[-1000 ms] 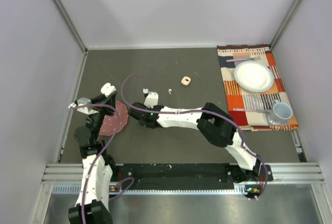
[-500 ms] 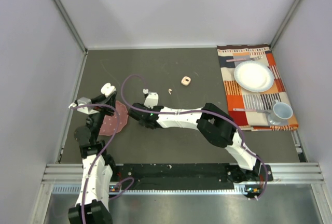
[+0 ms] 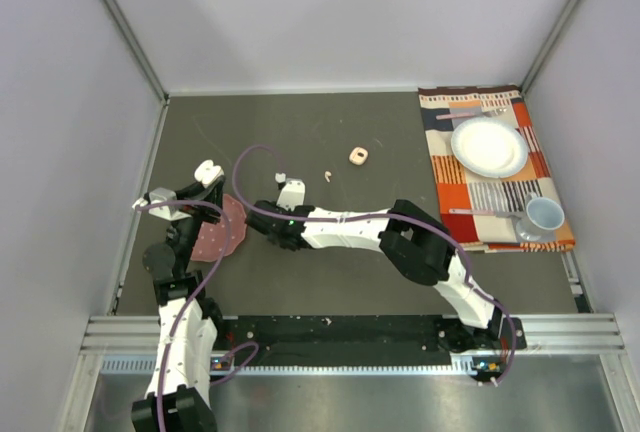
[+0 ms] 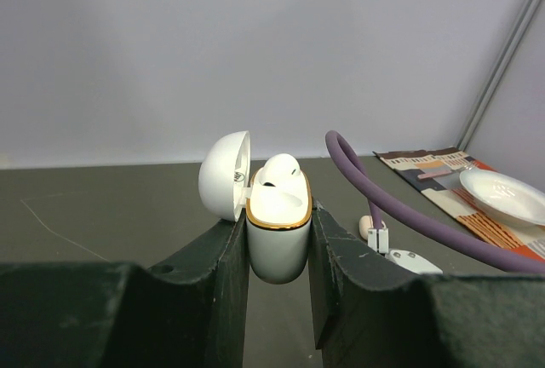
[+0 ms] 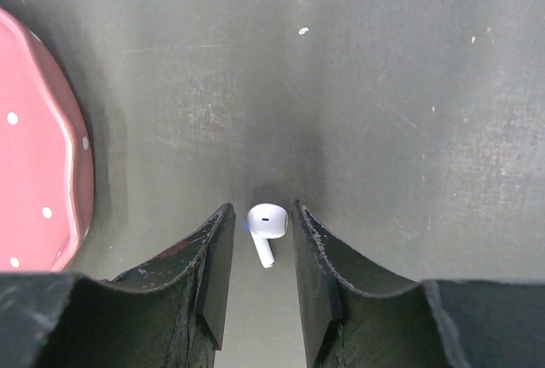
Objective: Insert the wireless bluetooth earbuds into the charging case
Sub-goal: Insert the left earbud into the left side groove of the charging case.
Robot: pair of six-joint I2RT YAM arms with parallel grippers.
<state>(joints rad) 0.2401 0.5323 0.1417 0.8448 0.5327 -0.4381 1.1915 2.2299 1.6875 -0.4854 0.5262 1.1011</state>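
Over the bench (image 3: 330,132), the left jaws were clamped tight on the open charging case (image 4: 278,244), which held a seated earbud (image 4: 278,172). The right jaws stood narrowly apart astride a loose white earbud (image 5: 266,230) on the bench; whether they gripped it was unclear. Pinched off-centre, its rounded head might squirt sideways.

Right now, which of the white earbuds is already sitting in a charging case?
The white earbud seated in the open white case that the left end effector clamps; the other white earbud lies on the table between the fingers of the right end effector.
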